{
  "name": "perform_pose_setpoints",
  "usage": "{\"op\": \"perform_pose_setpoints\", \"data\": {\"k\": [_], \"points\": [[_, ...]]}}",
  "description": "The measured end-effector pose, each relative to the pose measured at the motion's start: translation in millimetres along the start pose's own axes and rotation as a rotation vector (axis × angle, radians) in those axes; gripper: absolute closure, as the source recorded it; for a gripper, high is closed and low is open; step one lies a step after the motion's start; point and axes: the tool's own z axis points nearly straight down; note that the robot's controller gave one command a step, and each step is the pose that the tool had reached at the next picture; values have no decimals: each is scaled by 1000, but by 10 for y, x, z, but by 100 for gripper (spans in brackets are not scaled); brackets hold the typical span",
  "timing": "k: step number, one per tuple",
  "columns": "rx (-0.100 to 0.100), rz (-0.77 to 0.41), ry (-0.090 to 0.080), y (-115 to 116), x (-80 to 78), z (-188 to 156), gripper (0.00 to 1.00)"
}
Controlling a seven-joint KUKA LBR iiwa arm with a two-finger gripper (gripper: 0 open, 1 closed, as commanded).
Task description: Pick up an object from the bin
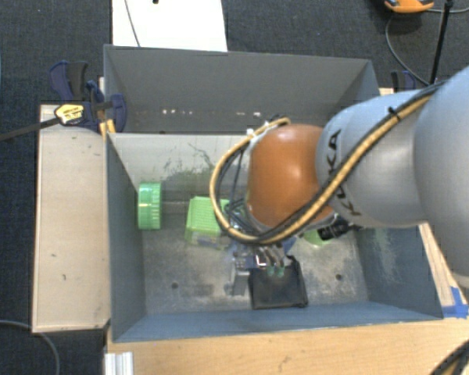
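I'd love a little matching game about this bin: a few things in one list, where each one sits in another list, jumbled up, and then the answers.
Things
1. round green cap
2. light green block
3. black flat thing
4. gripper

Places (left and right as seen in the view)
A. against the near wall of the bin, right of the gripper
B. farthest left on the floor
C. near the middle of the floor, just left of the black thing
D. just right of the round cap

Pairs: 1-B, 2-D, 3-A, 4-C
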Motion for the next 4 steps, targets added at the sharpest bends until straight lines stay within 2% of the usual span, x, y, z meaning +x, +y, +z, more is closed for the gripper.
{"op": "perform_pose_setpoints", "data": {"k": [1, 2, 3, 4], "points": [[-1, 4, -8, -5, -20, -42, 0], [-2, -58, -7, -99, 26, -52, 0], [0, -194, -9, -448, 81, 114, 0], [-2, -96, -7, -594, 72, 311, 0]]}}
